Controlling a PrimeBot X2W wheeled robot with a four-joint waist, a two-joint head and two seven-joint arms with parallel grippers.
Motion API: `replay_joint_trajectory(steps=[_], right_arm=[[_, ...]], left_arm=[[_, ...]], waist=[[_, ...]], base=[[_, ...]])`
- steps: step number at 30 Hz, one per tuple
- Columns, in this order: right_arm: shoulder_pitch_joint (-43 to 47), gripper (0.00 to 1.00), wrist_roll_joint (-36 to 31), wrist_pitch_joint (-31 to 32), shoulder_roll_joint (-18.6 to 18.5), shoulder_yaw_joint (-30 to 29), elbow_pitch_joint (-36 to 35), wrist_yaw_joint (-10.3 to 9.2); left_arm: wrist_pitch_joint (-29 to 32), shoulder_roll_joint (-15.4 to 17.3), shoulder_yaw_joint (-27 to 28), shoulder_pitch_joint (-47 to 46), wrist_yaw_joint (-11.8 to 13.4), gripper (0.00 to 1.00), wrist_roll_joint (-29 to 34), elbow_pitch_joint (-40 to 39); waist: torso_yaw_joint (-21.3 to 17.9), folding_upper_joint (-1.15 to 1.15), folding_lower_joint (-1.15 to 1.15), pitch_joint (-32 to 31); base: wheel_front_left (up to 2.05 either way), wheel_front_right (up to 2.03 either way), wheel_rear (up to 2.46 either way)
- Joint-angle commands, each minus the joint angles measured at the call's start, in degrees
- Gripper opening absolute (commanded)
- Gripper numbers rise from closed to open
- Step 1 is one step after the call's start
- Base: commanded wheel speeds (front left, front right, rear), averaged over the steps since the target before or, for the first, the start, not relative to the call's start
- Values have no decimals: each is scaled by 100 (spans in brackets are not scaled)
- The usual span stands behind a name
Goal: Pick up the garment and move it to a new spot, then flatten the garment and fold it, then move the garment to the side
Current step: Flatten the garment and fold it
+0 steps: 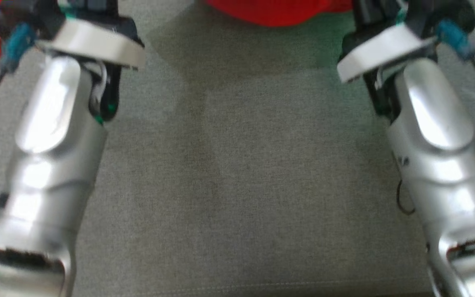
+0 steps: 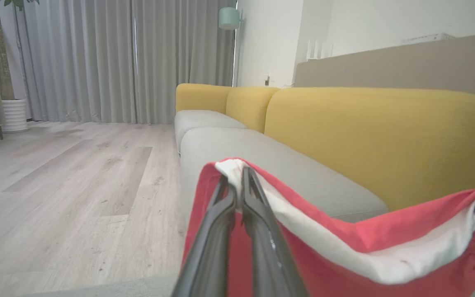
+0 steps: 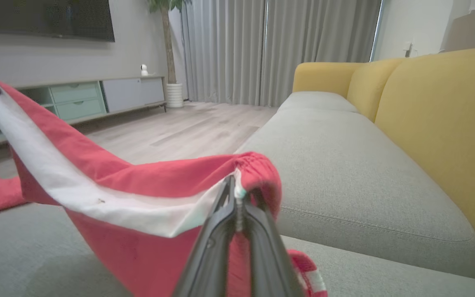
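1. The left gripper is clenched on the white-lined edge of the red garment, with the cloth pinched right at its fingertips.
2. The right gripper is clamped on the gathered, elastic-looking end of that same edge, and cloth bunches over its tips.
3. Between the two grippers the edge sags in a shallow curve. The body of the garment hangs below and ahead of the fingers, above the grey seat cushion.
4. The step in hand looks like the carry to a new spot. Flattening and folding are not yet done.
5. The next move likely calls for both arms to draw apart enough to take out the sag. They would then lower together so the cloth lands spread on the cushion rather than heaped.
6. The head view adds the landing ground, a bare stretch of cushion between the two forearms with red cloth beyond the wrists. The fingers are out of frame there, past the top edge.
7. The wrist views supply the grips themselves, and each catches the other gripper's dark tip at the far end of the edge.
8. The right wrist view also shows a separate red cloth lying on the cushion, low and to the left of its fingers. The left wrist view shows the yellow backrest to the right of its fingers.
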Motion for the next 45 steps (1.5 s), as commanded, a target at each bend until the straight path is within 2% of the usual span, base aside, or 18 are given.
replay_joint_trajectory(steps=[1,9,14,20,23,28,32,36,40,45], right_arm=[[158,0,64,-61,145,62,-304,42],[1892,0,355,-61,60,184,-1411,42],[3101,0,415,-62,11,224,-2036,42],[4528,0,418,-18,-35,158,-2765,42],[5137,0,395,146,-22,89,-3277,42],[5747,0,367,407,14,33,-3898,42],[6028,0,279,602,43,102,-4195,42],[6028,0,257,654,69,86,-4069,42],[5805,0,240,652,95,31,-3741,42],[5203,0,364,727,138,-152,-3217,42]], left_arm=[[-49,159,261,55,-18,0,-18,-353],[-52,142,853,2209,141,0,132,-1991],[-53,131,869,3723,274,0,236,-2795],[109,122,791,5289,621,0,178,-3819],[305,180,802,5896,828,0,172,-4384],[547,280,851,6439,987,0,106,-4855],[724,366,883,6655,1049,0,56,-4973],[843,397,855,6527,974,0,-36,-4743],[1030,466,795,6016,802,0,-91,-4281],[1475,610,631,4828,419,0,-112,-3356]], waist=[[-21,0,0,-107],[-26,0,0,-970],[-10,0,0,-1717],[8,0,0,-2454],[-40,0,0,-2568],[-127,0,0,-2616],[-228,0,0,-2588],[-284,0,0,-2489],[-331,0,0,-2282],[-497,0,0,-1913]], base=[[0,0,0],[0,0,0],[0,0,0],[0,0,0],[0,0,0],[0,0,0],[0,0,0],[0,0,0],[0,0,0],[0,0,0]])
